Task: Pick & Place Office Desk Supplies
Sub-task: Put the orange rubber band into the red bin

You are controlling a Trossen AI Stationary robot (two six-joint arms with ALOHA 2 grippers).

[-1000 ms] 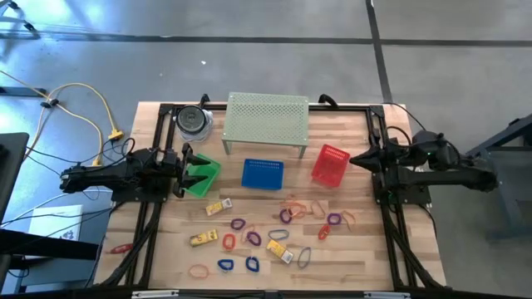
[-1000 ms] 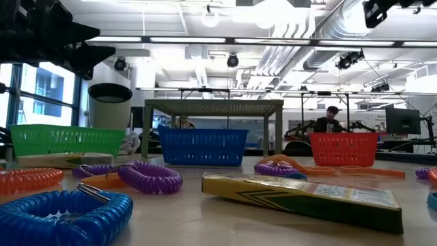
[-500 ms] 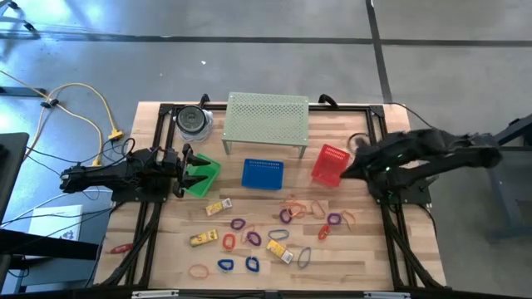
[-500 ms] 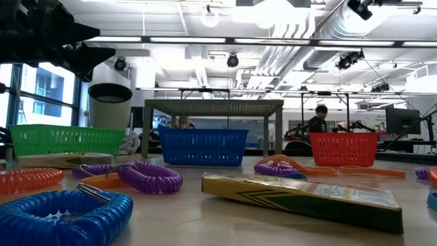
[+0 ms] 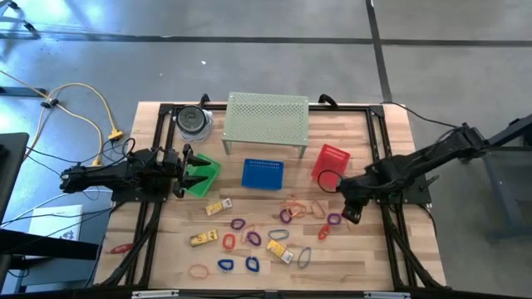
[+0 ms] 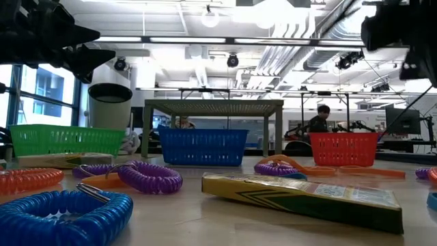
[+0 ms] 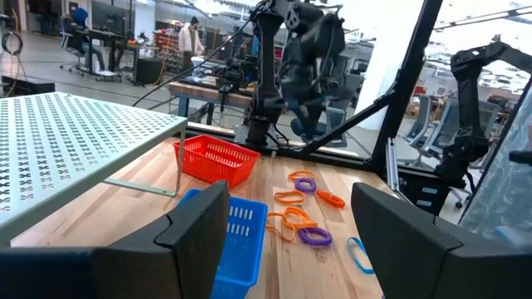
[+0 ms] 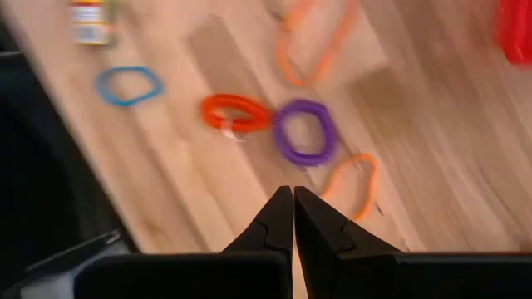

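- Right gripper point(image 5: 349, 212): I see it out over the bench point(image 5: 391, 266), just beside the purple coil loop point(image 5: 334, 219) and near the red basket point(image 5: 330, 164). Its fingers point(image 8: 278, 218) are pressed together, holding nothing.
- Through the right wrist camera I count below those fingers a purple coil loop point(image 8: 305, 132) touching a red-orange loop point(image 8: 235, 113), an orange band point(image 8: 353, 184) beside them, and a blue oval loop point(image 8: 126, 85) apart.
- Left gripper point(image 5: 181, 170): parked at the bench's left side, over the green basket point(image 5: 204, 177). Fingers point(image 7: 199, 218) stand apart, nothing between them.
- Supplies: loops, bands and yellow blocks point(image 5: 219, 206) lie loose on the near half of the bench, in front of the blue basket point(image 5: 263, 174). I cannot tell whether any basket holds an item.
- Fixtures: perforated shelf point(image 5: 267, 115) at the far edge, with a round container point(image 5: 193, 121) to its left.
- Low camera: blue coil point(image 6: 65, 215), purple coil point(image 6: 149, 176) and yellow box point(image 6: 304, 195) nearest the lens.
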